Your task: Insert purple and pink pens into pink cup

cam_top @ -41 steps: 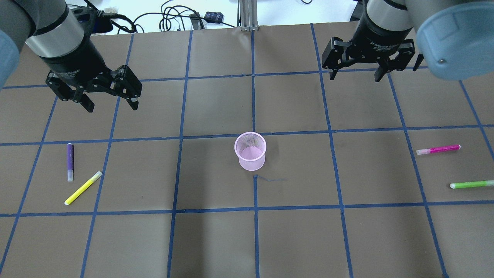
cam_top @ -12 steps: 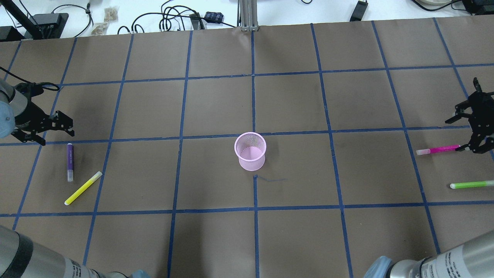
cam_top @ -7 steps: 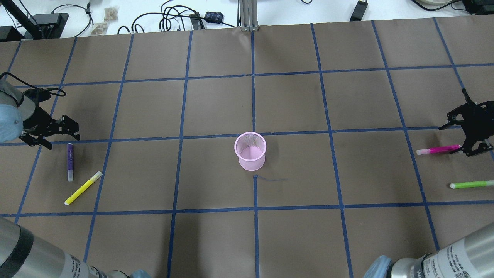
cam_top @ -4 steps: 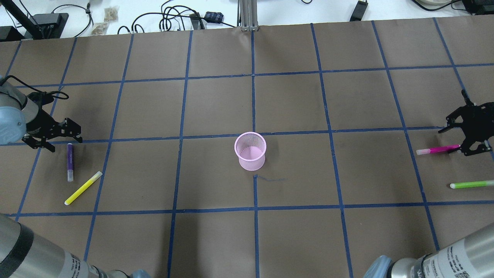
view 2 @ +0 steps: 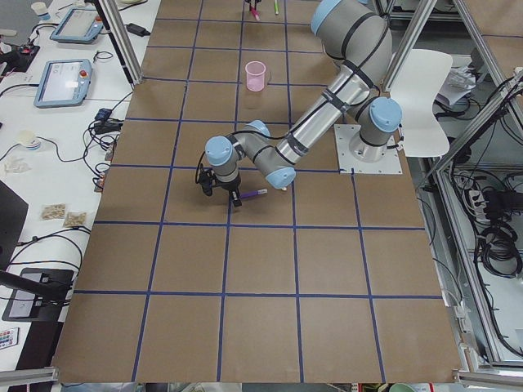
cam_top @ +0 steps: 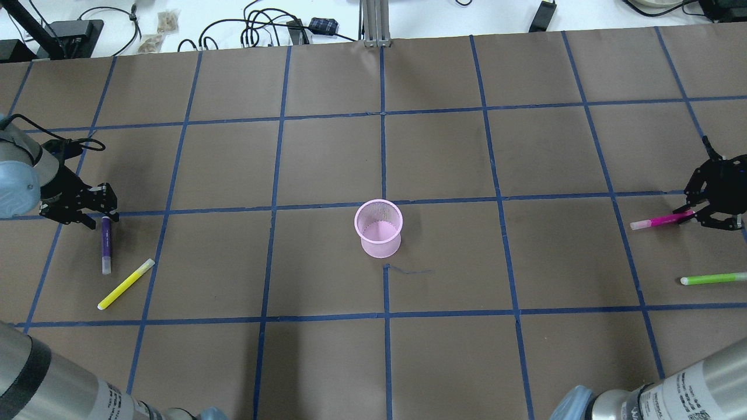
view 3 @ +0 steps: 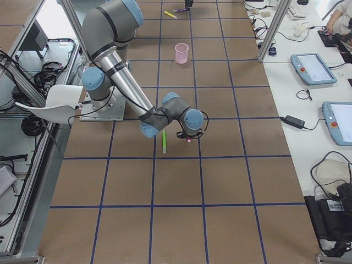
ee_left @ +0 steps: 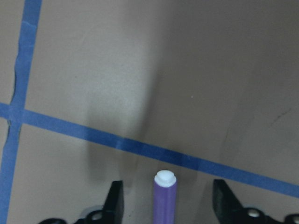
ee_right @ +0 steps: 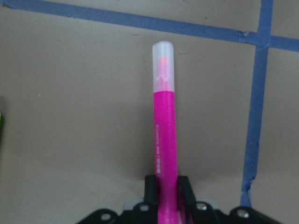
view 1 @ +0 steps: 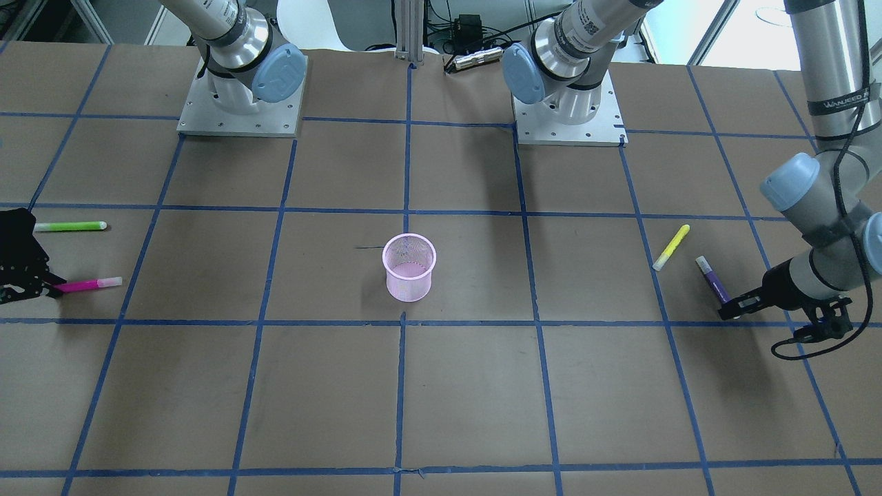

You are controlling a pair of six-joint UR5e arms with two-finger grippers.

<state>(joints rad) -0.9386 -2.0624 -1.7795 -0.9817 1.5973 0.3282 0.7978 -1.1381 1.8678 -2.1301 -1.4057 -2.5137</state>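
Gripping both pens
My right tool (ee_right: 167, 184) clamps the pink pen (ee_right: 164, 130); open left tool (ee_left: 169, 203) straddles the purple pen (cam_top: 105, 242), seemingly near its end, and is already closing.

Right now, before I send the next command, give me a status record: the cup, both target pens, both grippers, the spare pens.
pink mesh cup: upright, mid-table, empty
purple plastic pen: flat on table, not gripped
pink clear-capped pen: held at its tail end
left gripper: jaws open, straddling purple plastic pen's end
right gripper: jaws shut on pink clear-capped pen
yellow pen, green pen: lying on table, untouched
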